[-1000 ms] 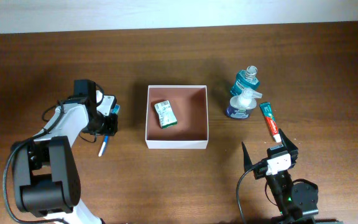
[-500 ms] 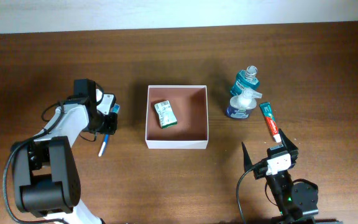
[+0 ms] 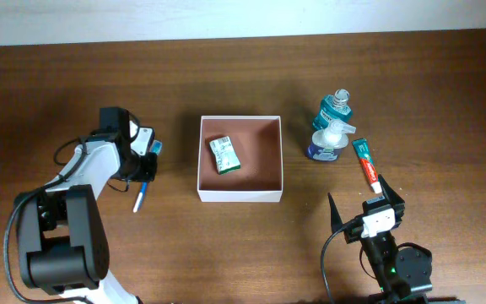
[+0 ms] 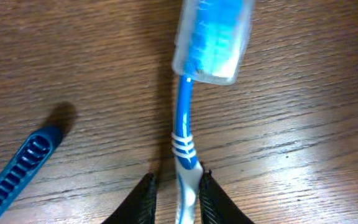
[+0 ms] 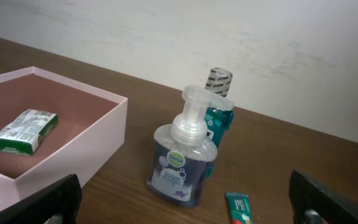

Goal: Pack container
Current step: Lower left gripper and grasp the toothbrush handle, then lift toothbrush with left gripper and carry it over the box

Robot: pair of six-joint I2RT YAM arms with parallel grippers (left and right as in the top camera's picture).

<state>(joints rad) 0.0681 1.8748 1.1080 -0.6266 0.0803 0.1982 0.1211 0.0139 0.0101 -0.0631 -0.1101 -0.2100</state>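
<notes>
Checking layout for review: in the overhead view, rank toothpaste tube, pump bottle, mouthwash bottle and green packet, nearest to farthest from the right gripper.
1. Toothpaste tube, just ahead of the right gripper.
2. Pump bottle, beyond the tube, toward the container.
3. Mouthwash bottle, behind the pump bottle.
4. Green packet, inside the container.

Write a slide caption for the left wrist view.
Left gripper straddling the handle of a capped blue toothbrush lying on the wooden table, a blue ridged tool nearby.
</notes>
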